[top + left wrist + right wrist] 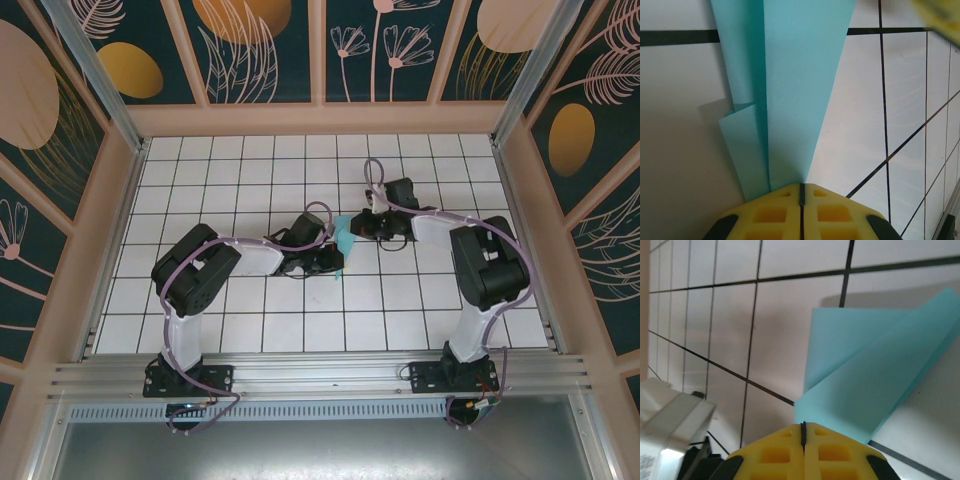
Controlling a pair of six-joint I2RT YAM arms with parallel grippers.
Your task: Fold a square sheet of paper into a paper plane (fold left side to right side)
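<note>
Yellow pads of the left gripper (801,187) nearly meet along a thin seam at the narrow end of the turquoise paper plane (795,90), whose folded layers fan away from the jaws. Opposite, the right gripper (803,425) is closed above the paper. From above, the plane sits between both wrists near the middle of the tiled table (200,190). It looks feather-light, limp and easily creased or torn. Holds belong at folded edges, where stacked layers are stiffest, with gentle, matched pulls.

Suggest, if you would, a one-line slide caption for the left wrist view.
Left gripper nearly shut at the narrow end of the folded turquoise paper, over the white grid tiles.
</note>
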